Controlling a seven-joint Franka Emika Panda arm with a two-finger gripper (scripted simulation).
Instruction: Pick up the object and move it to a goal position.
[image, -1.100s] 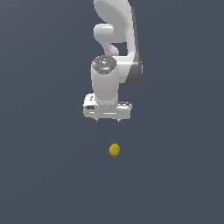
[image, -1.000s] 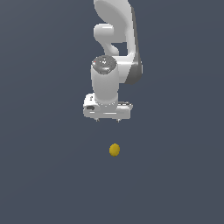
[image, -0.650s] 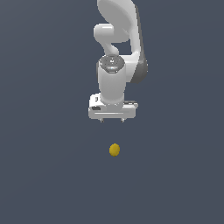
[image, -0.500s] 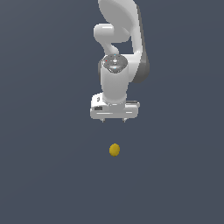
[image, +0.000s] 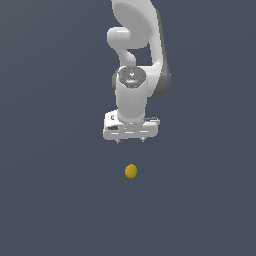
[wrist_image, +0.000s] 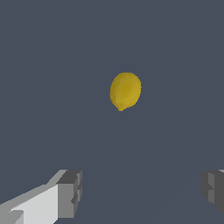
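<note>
A small yellow-orange lemon (image: 130, 171), slightly oval, lies alone on the dark grey floor. It also shows in the wrist view (wrist_image: 125, 91). My white gripper (image: 130, 141) hangs above the floor, farther back than the lemon in the exterior view, and does not touch it. Its jaws stand wide apart and hold nothing. In the wrist view the two grey fingertips (wrist_image: 70, 194) are far apart, with the lemon ahead of the gap between them.
A flat dark grey floor (image: 55, 200) fills both views. The white arm (image: 140, 45) rises behind the gripper toward the top of the exterior view.
The gripper has moved toward the exterior view's right and come in line with the lemon. The lemon has not moved. The jaws stay open.
</note>
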